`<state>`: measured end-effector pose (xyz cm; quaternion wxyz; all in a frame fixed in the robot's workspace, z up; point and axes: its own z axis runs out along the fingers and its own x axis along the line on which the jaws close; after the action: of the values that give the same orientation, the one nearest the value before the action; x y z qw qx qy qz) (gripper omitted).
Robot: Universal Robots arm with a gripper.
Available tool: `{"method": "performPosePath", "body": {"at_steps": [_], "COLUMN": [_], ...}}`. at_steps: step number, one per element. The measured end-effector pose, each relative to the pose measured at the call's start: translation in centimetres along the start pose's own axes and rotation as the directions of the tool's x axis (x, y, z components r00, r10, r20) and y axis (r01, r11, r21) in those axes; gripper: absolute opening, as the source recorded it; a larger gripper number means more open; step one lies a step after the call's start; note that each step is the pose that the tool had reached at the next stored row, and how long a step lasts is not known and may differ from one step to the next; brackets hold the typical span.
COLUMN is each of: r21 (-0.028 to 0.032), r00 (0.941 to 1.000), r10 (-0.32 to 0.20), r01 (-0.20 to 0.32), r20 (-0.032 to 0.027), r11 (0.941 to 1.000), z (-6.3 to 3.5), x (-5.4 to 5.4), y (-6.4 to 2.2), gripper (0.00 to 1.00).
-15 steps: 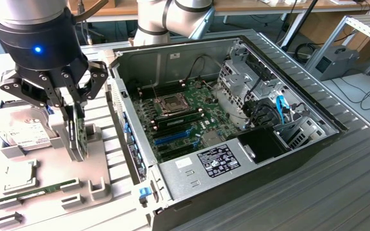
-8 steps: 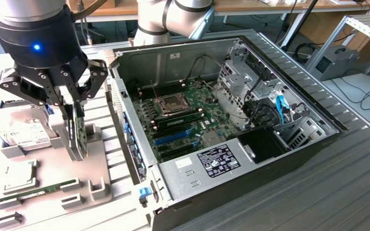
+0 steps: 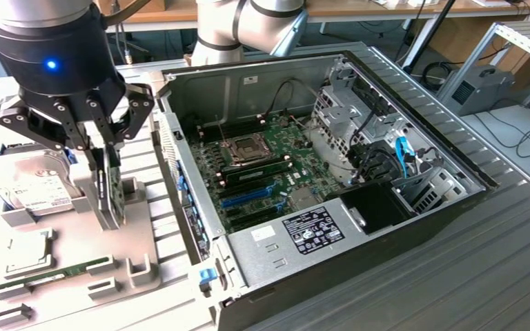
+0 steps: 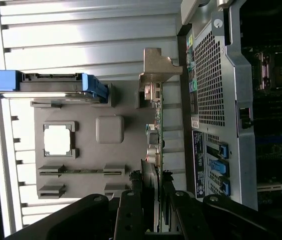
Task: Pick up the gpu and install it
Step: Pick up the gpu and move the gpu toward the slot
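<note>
Gripper [image 3: 103,153] clamped on the gpu [image 4: 156,125]. Card is edge-on, long axis level, at the grey tray [image 3: 145,276]. In the exterior view, the open PC case [image 3: 275,241] sits at 3 o'clock.

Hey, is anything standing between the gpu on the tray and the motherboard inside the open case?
Yes. The claw grips the gpu upright on the tray. The case's side wall rises between it and the motherboard. Nothing else visible blocks it.
</note>
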<state>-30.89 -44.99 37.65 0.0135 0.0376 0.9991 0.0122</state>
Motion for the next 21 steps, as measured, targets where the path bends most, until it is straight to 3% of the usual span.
{"method": "performPosePath", "body": {"at_steps": [21], "r21": [0.0000], "r00": [1.0000], "r10": [0.000], "r01": [0.000], "r20": [0.0000], "r11": [1.0000], "z": [-0.89], "x": [-0.02], "y": [0.02], "gripper": [0.26]}}
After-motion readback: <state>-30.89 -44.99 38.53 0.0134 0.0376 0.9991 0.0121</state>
